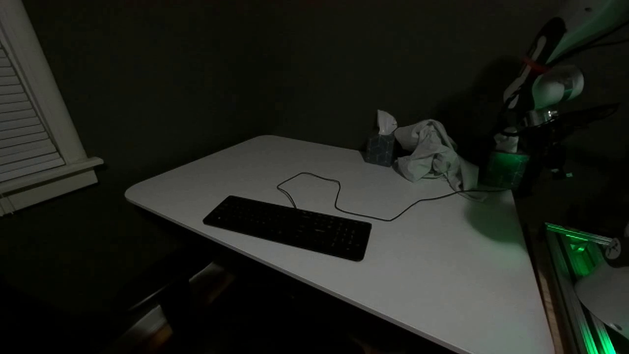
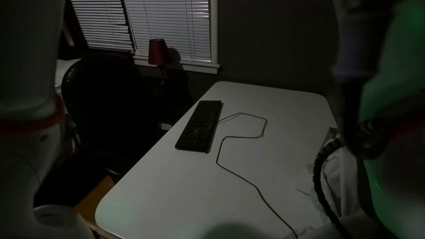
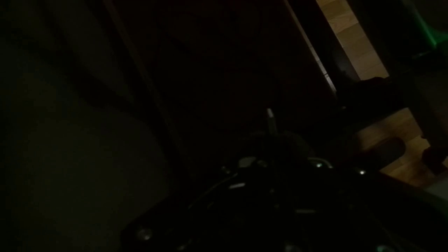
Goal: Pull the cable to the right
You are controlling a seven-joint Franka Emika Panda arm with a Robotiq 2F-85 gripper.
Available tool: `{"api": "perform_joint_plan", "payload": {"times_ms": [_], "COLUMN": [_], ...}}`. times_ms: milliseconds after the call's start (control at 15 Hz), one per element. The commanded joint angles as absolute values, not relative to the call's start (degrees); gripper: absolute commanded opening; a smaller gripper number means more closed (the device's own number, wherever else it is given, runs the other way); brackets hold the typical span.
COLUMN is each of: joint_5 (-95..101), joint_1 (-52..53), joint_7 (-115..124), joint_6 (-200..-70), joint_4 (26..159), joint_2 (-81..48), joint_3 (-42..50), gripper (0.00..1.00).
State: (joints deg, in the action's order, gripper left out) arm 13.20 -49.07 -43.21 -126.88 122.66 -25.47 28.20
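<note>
Hand [image 3: 273, 134] foremost, wrist view; cable [image 2: 217, 161] clear only in exterior views.

the desk [image 1: 442, 285] looks smooth and matt, the keyboard [image 1: 290, 227] plastic, the floor [image 3: 362, 52] wooden.

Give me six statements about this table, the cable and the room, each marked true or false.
1. The keyboard lies on the white table, the cable curving beside it. True.
2. The cable runs perfectly straight. False: it bends several times.
3. A tissue box stands beside the crumpled cloth. True.
4. The cable covers the keyboard's top. False: it only reaches the keyboard's long edge.
5. The lampshade is green. False: the lampshade is red.
6. The window blinds are lowered. True.
</note>
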Motion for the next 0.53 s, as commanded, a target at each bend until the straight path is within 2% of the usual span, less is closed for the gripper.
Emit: {"api": "perform_joint_plan", "payload": {"times_ms": [0, 400, 467], "joint_5": [13.6, 9.2, 8.1], "joint_1": [-50.8, -50.8, -50.7], "joint_7": [-42.6, -45.9, -46.6], "joint_6": [-126.7, -119.2, -116.7], "joint_4": [122.7, 126.2, 127.1], "joint_2": [-25.5, -22.2, -21.4], "joint_3": [25.3, 20.4, 19.6], "gripper": [0.48, 0.95, 0.99]}}
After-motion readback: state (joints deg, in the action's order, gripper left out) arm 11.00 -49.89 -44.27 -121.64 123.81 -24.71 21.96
